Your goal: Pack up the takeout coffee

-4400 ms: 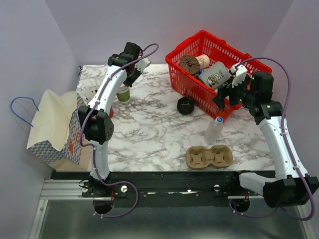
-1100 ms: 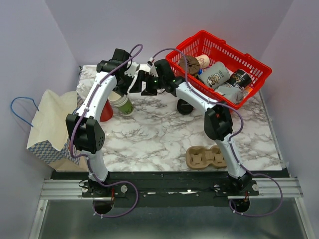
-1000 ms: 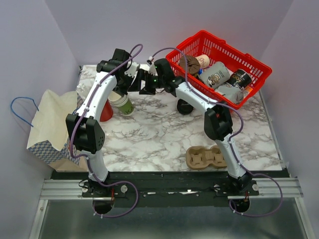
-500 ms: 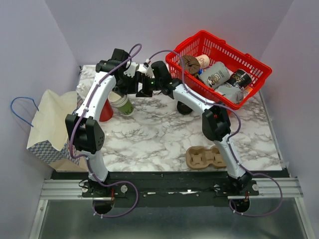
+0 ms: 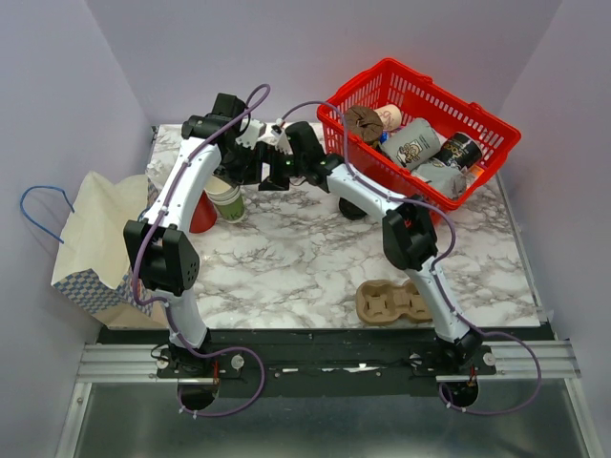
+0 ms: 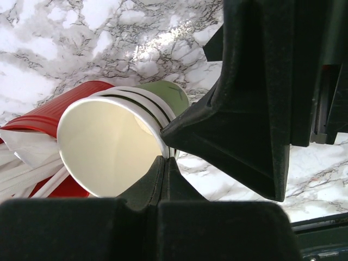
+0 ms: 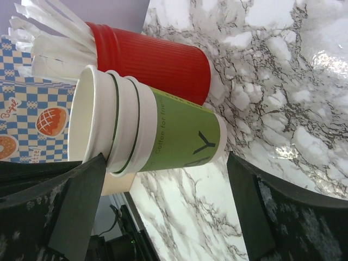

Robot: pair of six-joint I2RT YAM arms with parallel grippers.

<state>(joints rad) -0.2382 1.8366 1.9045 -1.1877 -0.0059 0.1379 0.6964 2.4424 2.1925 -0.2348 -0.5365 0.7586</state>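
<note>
A stack of nested olive-green paper cups (image 5: 227, 201) leans tilted beside the red cup (image 5: 201, 218); none has a lid, so no lidded takeout coffee shows. My left gripper (image 6: 165, 158) is shut, pinching the rim of the innermost cup (image 6: 109, 147). My right gripper (image 7: 166, 163) stands open, one finger on each side of the stack's green wall (image 7: 179, 138), apart from it. In the top view both grippers meet over the stack, left (image 5: 242, 164) and right (image 5: 270, 172). A round black lid (image 5: 354, 207) lies on the marble, partly behind the right arm.
The red cup (image 7: 152, 62) holds white wrapped straws (image 7: 49, 38). A checkered paper bag (image 5: 100, 243) stands off the table's left edge. A cardboard cup carrier (image 5: 401, 301) lies near the front. A red basket (image 5: 336, 115) of packets sits at the back right.
My right arm has swung further left, bringing its open fingers around the cup stack. The stack, held by the left gripper, has shifted slightly left.
</note>
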